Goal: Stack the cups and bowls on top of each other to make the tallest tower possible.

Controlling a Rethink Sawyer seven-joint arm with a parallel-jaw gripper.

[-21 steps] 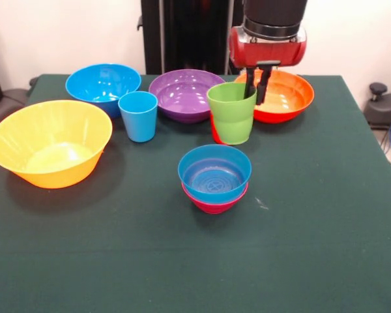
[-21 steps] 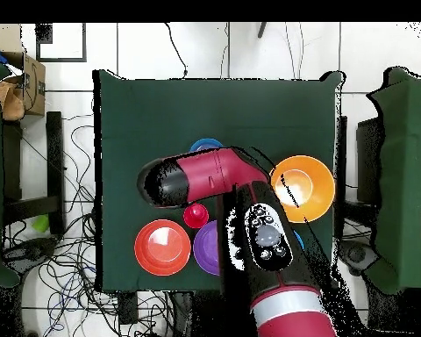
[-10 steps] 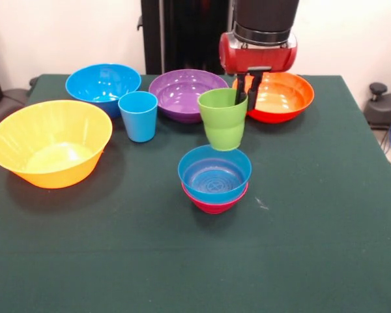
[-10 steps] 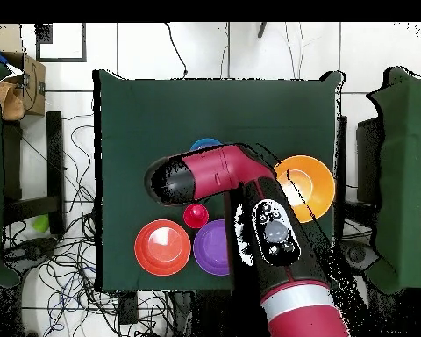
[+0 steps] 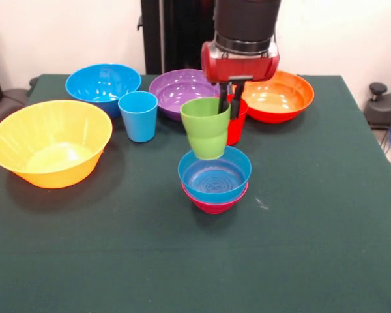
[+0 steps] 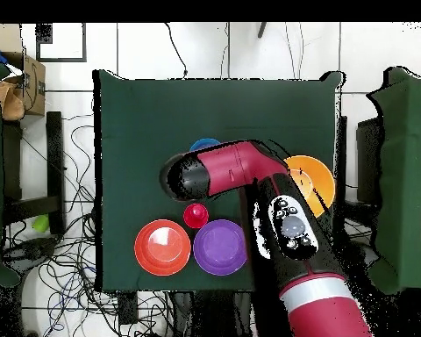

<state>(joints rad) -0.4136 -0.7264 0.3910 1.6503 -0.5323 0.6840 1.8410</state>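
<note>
Change: we see the green cup (image 5: pixel 206 134) carried left and nearer, now hanging over the small blue bowl (image 5: pixel 214 174).
Gripper: gripper (image 5: pixel 229 98) clamped on the cup's rim.
Meaning: we judge lowering comes next.

Robot lab. Green-covered table (image 6: pixel 144 132) on white tiled floor (image 6: pixel 65 175) — loose cables (image 6: pixel 69 272) trailing beside it. A cardboard box (image 6: pixel 23 83) nearby.
</note>
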